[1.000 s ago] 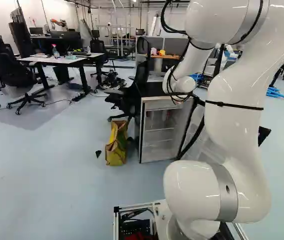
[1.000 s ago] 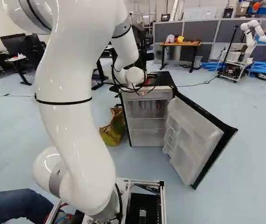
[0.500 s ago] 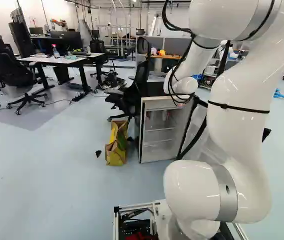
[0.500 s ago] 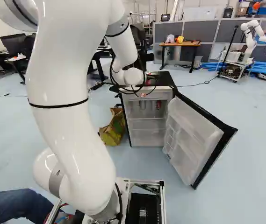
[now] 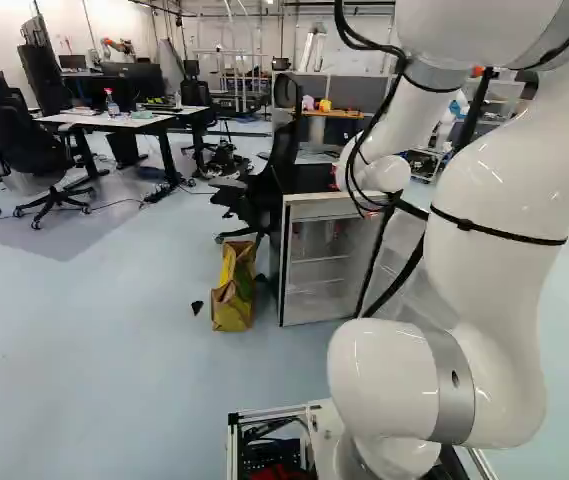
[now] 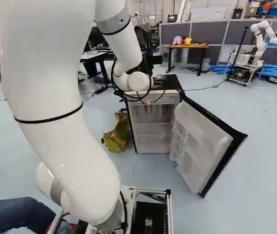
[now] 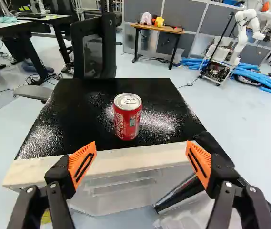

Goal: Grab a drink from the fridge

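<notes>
Backing your gripper (image 7: 141,143) away from red can (image 7: 127,117): orange pads (image 7: 82,161) spread wide, nothing held. Can upright on black top (image 7: 78,119) of fridge (image 6: 153,129), ahead of your fingers. Fridge door (image 6: 201,141) swung open. Yellow bag (image 5: 231,300) beside fridge, on floor (image 5: 114,350).

One red can (image 7: 128,119), one fridge (image 6: 157,97), one open door (image 6: 201,141), two orange-padded fingers (image 7: 83,162).
The can counts as one at twelve o'clock from the fingers; things inside the fridge are too small to count. The fridge's one door is at its three o'clock, one yellow bag (image 5: 232,305) at its nine. Farther out: one wooden desk (image 6: 189,46) towards twelve o'clock, another robot (image 6: 260,46), one white one, towards one, and at least three office chairs (image 5: 24,145) between ten and twelve.
</notes>
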